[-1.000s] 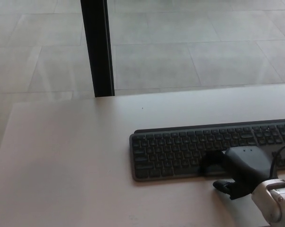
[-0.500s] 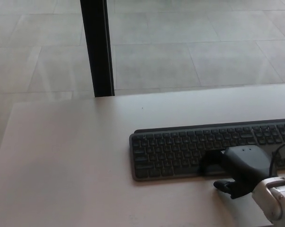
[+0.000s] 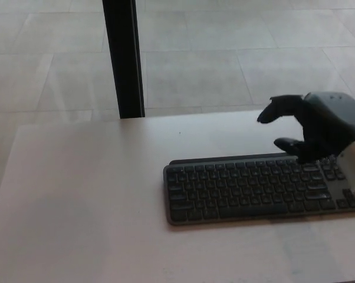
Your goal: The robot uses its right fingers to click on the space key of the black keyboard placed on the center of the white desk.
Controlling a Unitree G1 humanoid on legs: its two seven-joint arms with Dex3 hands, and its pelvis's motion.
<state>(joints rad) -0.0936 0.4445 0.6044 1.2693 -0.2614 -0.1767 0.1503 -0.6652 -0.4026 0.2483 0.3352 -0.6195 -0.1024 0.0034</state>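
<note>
The black keyboard [image 3: 263, 187] lies flat on the white desk [image 3: 89, 194], right of centre, its right end running out of the picture. Its space key [image 3: 253, 210] is the long key in the front row, uncovered. My right hand [image 3: 316, 125] hangs in the air above the keyboard's far right part, clear of the keys. It holds nothing, and its fingers [image 3: 278, 109] are curled but apart, pointing left. My left hand does not show.
A black upright post [image 3: 123, 59] stands just behind the desk's far edge, left of the keyboard. Beyond it lies a grey tiled floor [image 3: 224, 59]. The desk's left edge runs near the picture's left side.
My right hand has lifted off the front row of the keyboard, where it lay over the space key, and risen up and back. The space key shows again.
</note>
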